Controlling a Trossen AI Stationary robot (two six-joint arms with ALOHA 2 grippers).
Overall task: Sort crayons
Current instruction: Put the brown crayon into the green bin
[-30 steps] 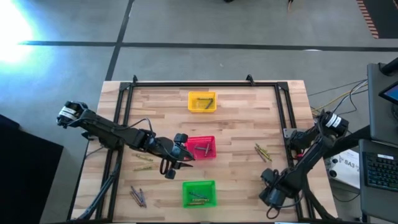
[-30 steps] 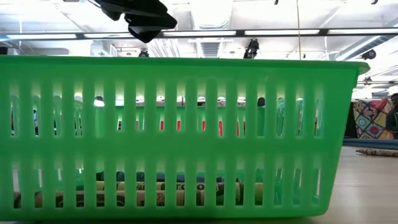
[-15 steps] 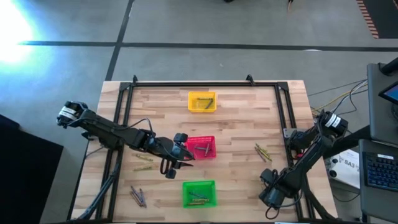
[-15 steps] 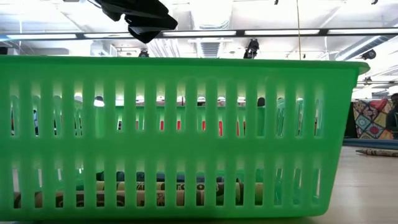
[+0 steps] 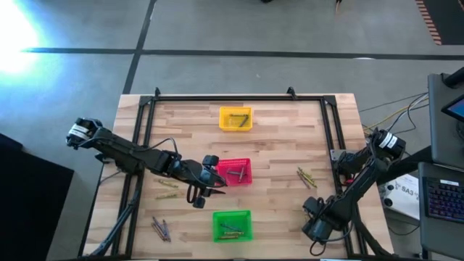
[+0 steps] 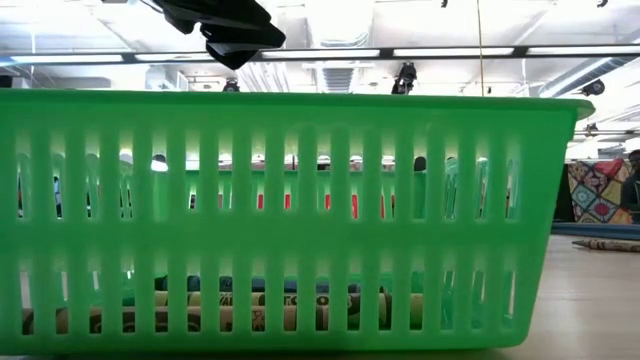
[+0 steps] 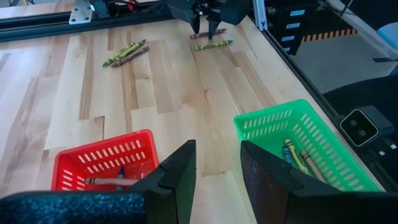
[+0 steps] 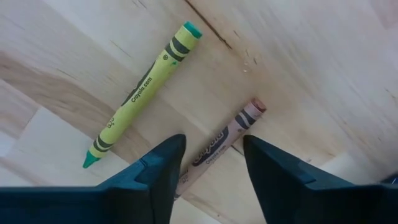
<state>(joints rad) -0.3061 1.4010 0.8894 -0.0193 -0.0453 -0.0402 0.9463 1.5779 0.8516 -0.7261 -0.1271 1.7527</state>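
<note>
We work on a pale wooden table point(image 5: 275, 145) of butcher-block planks, edged by a black metal frame point(image 5: 217, 96), standing on a grey concrete floor point(image 5: 217, 36). Across the table the low view shows a lit room with ceiling strip lights point(image 6: 470, 52).

On the left side we see two loose groups of crayons: one pair point(image 5: 167, 185) beside the left arm and one small cluster point(image 5: 161, 228) near the front corner; we cannot count the sticks in the cluster exactly. The left gripper point(image 5: 205, 190) hangs over the table between the red basket point(image 5: 243, 180) and the green basket point(image 5: 232, 215), its fingers point(image 7: 177, 177) spread a moderate gap apart and holding nothing.

In the middle we count three baskets: a yellow basket point(image 5: 235, 110) at the back, the red one in the centre, the green one at the front. Each holds a few crayons; in the green one they lie along the bottom point(image 6: 300, 305).

On the right another group of crayons point(image 5: 306, 176) lies on bare wood. The right gripper point(image 5: 317, 212) hovers low near the front edge, its fingers point(image 8: 161, 168) parted and empty, straddling a brown crayon point(image 8: 217, 146), with one yellow-green crayon point(image 8: 143, 93) just beside it.
</note>
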